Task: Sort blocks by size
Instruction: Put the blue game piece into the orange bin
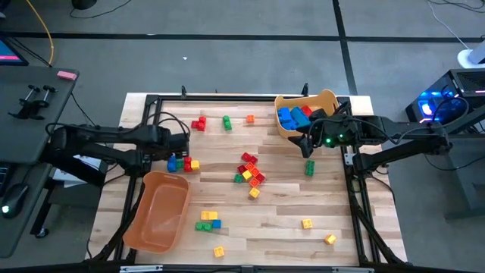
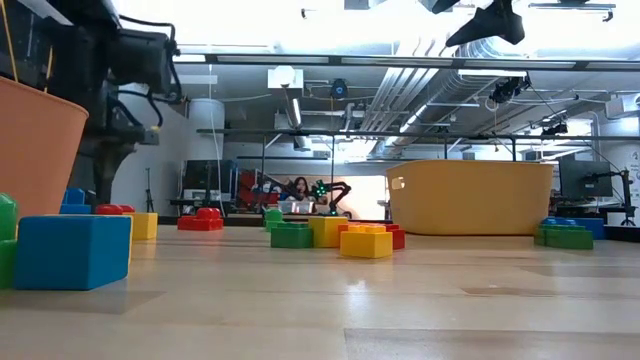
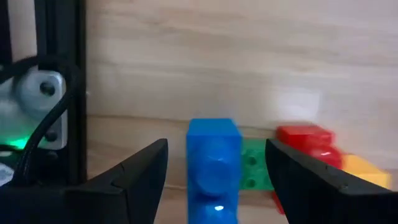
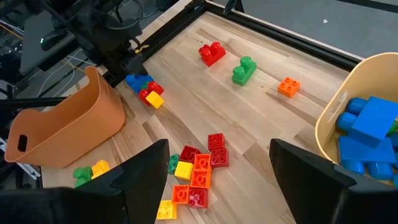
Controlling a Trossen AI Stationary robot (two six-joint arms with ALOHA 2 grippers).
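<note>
A blue block (image 3: 213, 168) stands on the table at the left, at the end of a small row with a green block (image 3: 252, 165), a red one (image 3: 305, 140) and a yellow one (image 3: 364, 168). My left gripper (image 3: 214, 180) points down over it, open. One finger stands on each side of the blue block, with a gap on both sides. In the high view this gripper (image 1: 176, 154) is just beyond the row (image 1: 182, 162). My right gripper (image 4: 217, 180) hangs open and holds nothing. It is high above the table beside the tan bin (image 1: 327, 97).
An orange bin (image 1: 158, 211) lies at the near left. The tan bin holds big blue and red blocks (image 1: 292, 115). A pile of small blocks (image 1: 248, 171) lies mid-table. Loose blocks lie at the far side (image 1: 226, 122), near the right (image 1: 309, 167) and along the near edge (image 1: 208, 221).
</note>
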